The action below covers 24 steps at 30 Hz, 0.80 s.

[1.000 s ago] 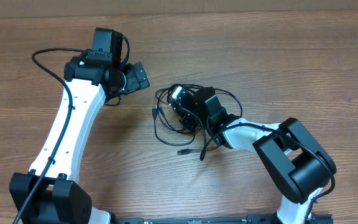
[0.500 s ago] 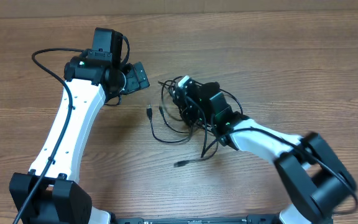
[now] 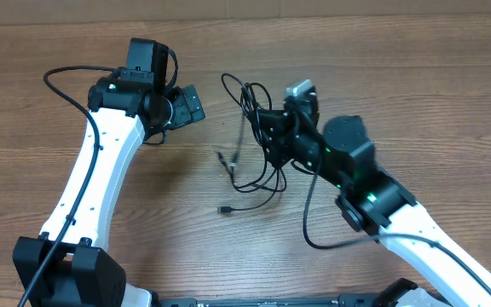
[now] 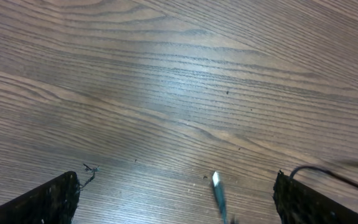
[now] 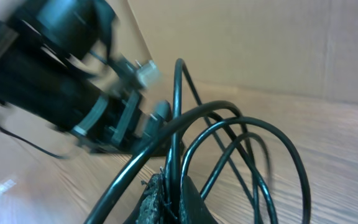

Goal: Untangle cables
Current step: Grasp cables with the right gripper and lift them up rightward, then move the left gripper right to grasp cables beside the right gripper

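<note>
Overhead, the cables (image 3: 254, 166) are hanging above the middle of the wood-grain table (image 3: 433, 85), a snarl of thin, glossy black cords curving in loose loops. The right gripper (image 3: 271, 130) is pinching the far part of the bundle, its jaws closed tight on the cords. Slack strands are trailing from it toward the near left, two of them ending in small plugs (image 3: 226, 209). The left gripper (image 3: 187, 104) is hovering left of the tangle and apart from it, jaws spread wide and holding nothing. In the right wrist view, rounded cord arcs are springing from between rough black fingers (image 5: 154, 202). In the left wrist view, matte, grainy fingertips (image 4: 51, 199) are framing streaked brown tabletop.
</note>
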Tool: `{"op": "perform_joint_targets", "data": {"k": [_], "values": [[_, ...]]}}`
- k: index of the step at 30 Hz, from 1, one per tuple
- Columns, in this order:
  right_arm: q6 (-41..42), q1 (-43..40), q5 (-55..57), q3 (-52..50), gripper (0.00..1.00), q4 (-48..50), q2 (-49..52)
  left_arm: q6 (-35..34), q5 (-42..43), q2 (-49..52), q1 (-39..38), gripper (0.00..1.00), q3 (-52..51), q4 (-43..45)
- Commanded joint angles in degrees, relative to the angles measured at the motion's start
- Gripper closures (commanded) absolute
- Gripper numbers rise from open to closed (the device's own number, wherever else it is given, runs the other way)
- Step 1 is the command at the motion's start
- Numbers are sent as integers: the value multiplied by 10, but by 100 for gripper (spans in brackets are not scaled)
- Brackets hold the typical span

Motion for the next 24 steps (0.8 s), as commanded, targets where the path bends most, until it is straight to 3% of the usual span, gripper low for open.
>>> {"op": "perform_joint_targets", "data": {"k": [1,6,22,24], "values": [[58,1,-11,7,96,4,-42,-12,-4,3,2,1,2,1],[60,0,-9,7,96,-2,-45,-12,-4,3,2,0,2,1],[211,-38,-68,7,96,-14,-45,-12,-3,3,2,0,2,23],[224,-44,-78,7,96,-13,-45,-16,42,3,2,0,2,15]]}}
